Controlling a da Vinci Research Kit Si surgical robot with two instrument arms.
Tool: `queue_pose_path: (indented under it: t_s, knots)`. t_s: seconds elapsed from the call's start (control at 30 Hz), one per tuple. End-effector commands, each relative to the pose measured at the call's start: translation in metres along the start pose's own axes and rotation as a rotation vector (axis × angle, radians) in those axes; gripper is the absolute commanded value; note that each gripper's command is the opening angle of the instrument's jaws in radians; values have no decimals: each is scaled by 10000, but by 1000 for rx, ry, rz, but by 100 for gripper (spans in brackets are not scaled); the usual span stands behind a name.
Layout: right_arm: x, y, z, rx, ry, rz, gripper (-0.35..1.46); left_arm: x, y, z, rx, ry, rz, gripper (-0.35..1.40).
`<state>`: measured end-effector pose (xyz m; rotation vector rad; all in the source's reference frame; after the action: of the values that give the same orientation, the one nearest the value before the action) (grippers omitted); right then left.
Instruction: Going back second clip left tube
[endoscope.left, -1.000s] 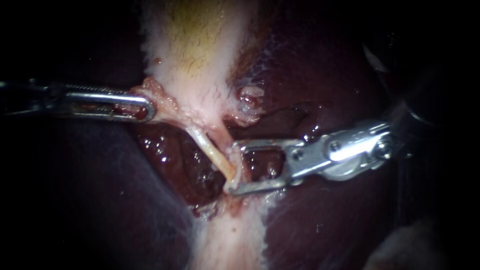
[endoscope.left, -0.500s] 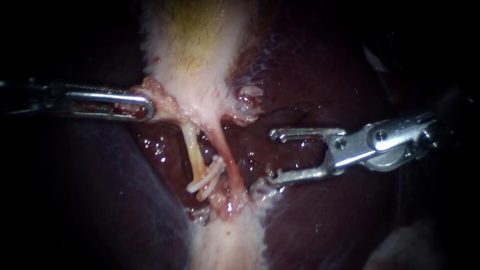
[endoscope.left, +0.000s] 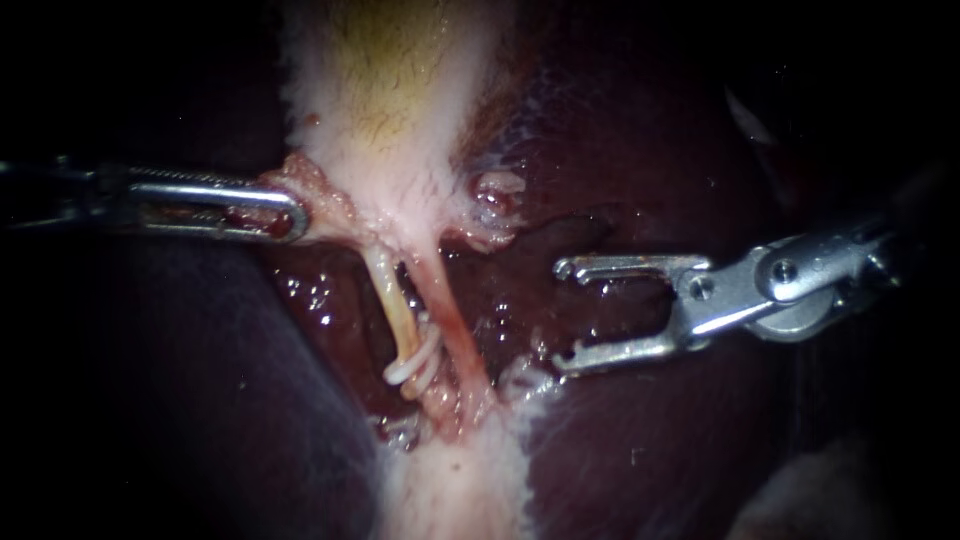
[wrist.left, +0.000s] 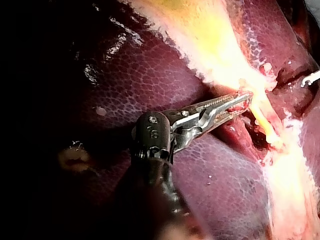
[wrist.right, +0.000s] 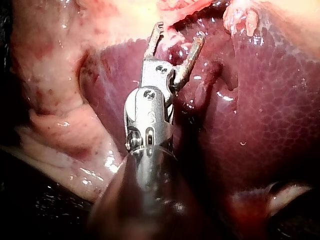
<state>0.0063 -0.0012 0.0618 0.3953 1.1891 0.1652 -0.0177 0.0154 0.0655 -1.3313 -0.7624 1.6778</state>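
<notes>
White clips (endoscope.left: 413, 362) sit close together across the pale left tube (endoscope.left: 390, 295), low on it, below the gallbladder (endoscope.left: 385, 90). Well apart to their right, over the dark liver (endoscope.left: 620, 430), the right instrument (endoscope.left: 563, 313) has its jaws spread wide, holding nothing. The left instrument (endoscope.left: 285, 212) has its jaws clamped on pink tissue (endoscope.left: 325, 205) beside the gallbladder's neck.

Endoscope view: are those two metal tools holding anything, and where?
The left instrument grips the tissue at the gallbladder's lower edge, just above the tubes. The right instrument is open and holds nothing.
</notes>
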Motion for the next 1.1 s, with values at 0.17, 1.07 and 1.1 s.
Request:
queue_pose_path:
  t_s: [0.17,1.07,1.1]
  knots:
    - [0,0,-2,1,0,-5,50,0,-1,1,0,0,0,-35]
    - [3,5,-19,13,2,-29,50,-19,-51,44,19,3,16,-35]
    - [3,5,-20,13,2,-29,50,-20,-53,48,21,4,17,-35]
